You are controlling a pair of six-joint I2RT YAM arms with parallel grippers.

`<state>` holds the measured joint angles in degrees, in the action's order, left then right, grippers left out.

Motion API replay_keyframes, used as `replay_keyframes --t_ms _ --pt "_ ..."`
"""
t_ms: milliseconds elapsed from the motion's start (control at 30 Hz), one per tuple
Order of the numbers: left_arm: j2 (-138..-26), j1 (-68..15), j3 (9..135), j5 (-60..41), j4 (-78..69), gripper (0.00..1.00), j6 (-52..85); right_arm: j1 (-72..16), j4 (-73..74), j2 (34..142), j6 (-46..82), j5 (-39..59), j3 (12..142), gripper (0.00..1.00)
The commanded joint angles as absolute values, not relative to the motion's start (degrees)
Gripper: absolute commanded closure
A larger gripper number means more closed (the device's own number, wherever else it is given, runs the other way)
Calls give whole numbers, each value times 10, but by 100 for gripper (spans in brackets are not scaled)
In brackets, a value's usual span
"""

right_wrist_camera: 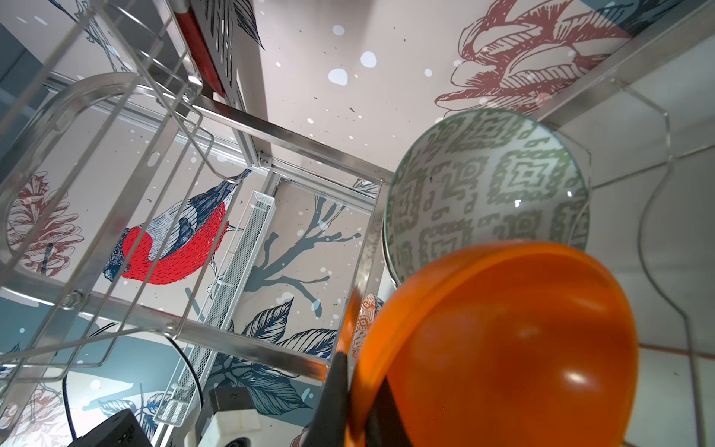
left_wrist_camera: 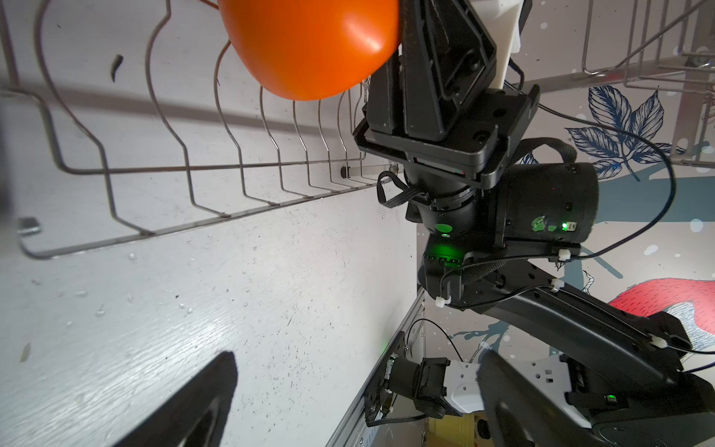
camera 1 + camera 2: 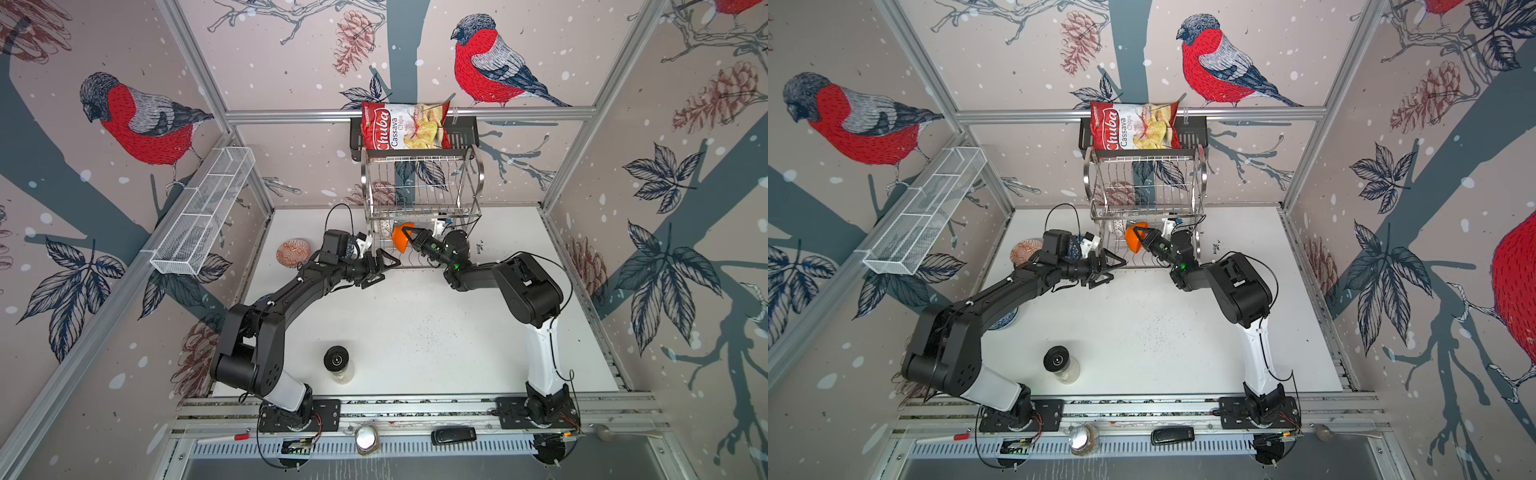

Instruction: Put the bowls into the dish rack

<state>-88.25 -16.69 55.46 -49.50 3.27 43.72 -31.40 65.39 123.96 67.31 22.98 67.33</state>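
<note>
Spanning the enclosure floor, the white worktop (image 3: 415, 324) carries the steel dish rack (image 3: 422, 187) at its far edge. In the rack's lower tier the grey-green bowl (image 1: 487, 185) stands on edge, with the plain orange bowl (image 3: 400, 240) tilted just beside it. The red-orange bowl (image 3: 293, 252) lies on the worktop left of the rack. The right fingers (image 3: 411, 237) are clamped on the plain orange bowl's rim; the left fingers (image 3: 386, 262), spread wide and empty, hover near the rack's front.

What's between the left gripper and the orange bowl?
In the left wrist view: only the lower-tier wire dividers of the dish rack and bare white table. The left gripper is open; the right gripper holds the orange bowl.
</note>
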Motion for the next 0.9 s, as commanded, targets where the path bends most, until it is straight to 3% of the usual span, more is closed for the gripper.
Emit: replay_keyframes --t_ms 0,867 --pt "-879 -167 557 -501 26 3 437 -310 675 1248 678 243 685 96" --pt "-882 -168 561 -503 31 3 434 -297 753 1300 763 161 729 96"
